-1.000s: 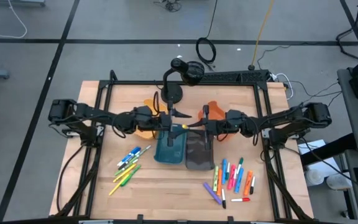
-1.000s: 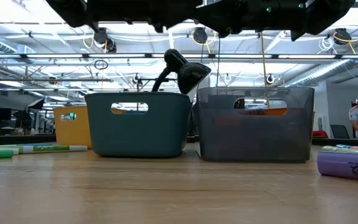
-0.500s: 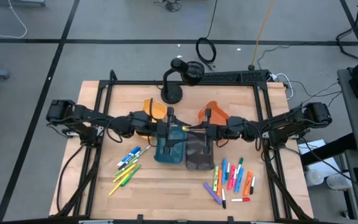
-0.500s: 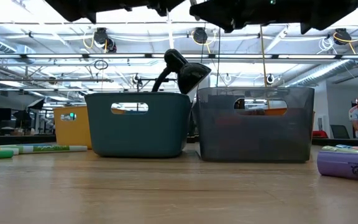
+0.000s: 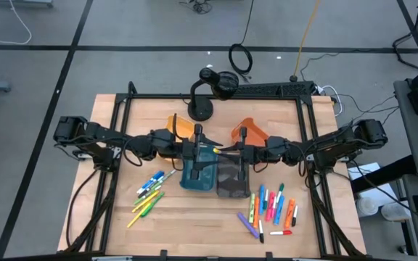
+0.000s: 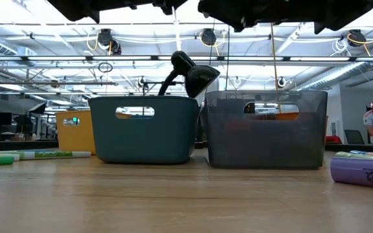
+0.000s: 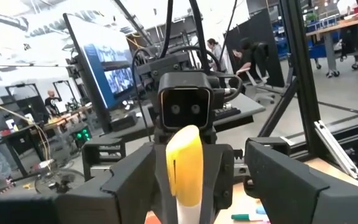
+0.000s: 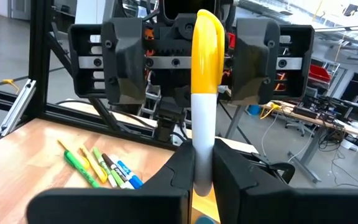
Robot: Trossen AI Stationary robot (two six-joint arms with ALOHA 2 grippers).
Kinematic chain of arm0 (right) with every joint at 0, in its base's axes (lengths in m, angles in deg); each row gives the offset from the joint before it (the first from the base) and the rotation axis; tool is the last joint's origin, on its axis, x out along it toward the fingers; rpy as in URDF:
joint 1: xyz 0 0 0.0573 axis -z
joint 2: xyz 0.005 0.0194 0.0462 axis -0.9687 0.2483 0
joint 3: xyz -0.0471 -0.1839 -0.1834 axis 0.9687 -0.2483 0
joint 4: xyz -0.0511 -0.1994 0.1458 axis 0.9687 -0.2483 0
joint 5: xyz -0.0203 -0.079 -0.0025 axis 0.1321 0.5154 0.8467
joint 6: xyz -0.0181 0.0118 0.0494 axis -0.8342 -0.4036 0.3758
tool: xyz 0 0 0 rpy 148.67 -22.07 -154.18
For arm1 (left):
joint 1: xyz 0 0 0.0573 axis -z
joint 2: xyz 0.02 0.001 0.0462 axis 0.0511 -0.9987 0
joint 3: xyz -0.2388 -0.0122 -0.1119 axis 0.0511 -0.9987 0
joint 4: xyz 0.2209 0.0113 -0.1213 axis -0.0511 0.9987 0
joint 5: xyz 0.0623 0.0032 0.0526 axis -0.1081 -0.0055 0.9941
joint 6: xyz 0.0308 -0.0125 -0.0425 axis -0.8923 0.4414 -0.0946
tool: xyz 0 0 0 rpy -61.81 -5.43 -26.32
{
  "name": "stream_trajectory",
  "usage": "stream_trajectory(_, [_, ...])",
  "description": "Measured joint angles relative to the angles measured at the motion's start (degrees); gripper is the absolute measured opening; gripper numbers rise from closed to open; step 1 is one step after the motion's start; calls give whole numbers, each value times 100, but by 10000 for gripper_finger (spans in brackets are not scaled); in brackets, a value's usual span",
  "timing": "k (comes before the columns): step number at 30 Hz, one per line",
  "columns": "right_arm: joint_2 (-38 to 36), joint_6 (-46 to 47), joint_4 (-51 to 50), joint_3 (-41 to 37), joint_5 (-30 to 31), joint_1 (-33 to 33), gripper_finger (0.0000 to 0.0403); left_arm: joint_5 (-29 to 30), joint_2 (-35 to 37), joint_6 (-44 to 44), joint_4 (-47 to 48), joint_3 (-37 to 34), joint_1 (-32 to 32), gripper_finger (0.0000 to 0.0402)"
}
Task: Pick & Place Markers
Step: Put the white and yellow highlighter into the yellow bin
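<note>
Since a second ago only my left gripper has slid a little toward me, and the two grippers still meet over the two bins; over the last half second I see no shift at all.

From above, my right gripper (image 5: 223, 148) reaches in from the right and my left gripper (image 5: 207, 148) from the left, tips almost meeting above the teal bin (image 5: 199, 174) and the grey bin (image 5: 232, 180), which stand side by side, touching. Between the tips I can only make out a speck of yellow.

My right wrist camera makes it plain: the right fingers (image 8: 182, 171) are clamped on the white barrel of a yellow-capped marker (image 8: 204, 93), cap pointing at the left gripper, whose two pads stand wide apart on either side of the cap. My left wrist camera shows the same cap end-on, between its own spread fingers (image 7: 294, 183), not touching either that I can tell.

Remaining markers lie on the table (image 5: 115, 116) in two groups: a green, yellow and blue bunch (image 5: 148, 194) left of the teal bin, and a mixed-colour bunch (image 5: 271, 209) right of the grey bin. An orange bin (image 5: 251, 129) and a yellow-orange bin (image 5: 177, 125) sit behind the arms.

My low camera sees, among other things, the arms' dark undersides overhead, the bin fronts, and a purple marker (image 6: 362, 169) close up at right.
</note>
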Motion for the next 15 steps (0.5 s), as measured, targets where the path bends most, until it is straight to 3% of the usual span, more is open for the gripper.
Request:
stream_trajectory(4, [0,0,0,0,-5,0,25,-8,0,114,45,0,-2,201])
stream_trajectory(10, [2,-2,-20,0,-62,-4,25,-77,0,139,94,0,-29,49])
stream_trajectory(15, [3,78,-257,-2,2,1,43,10,41,278,402,0,-117,48])
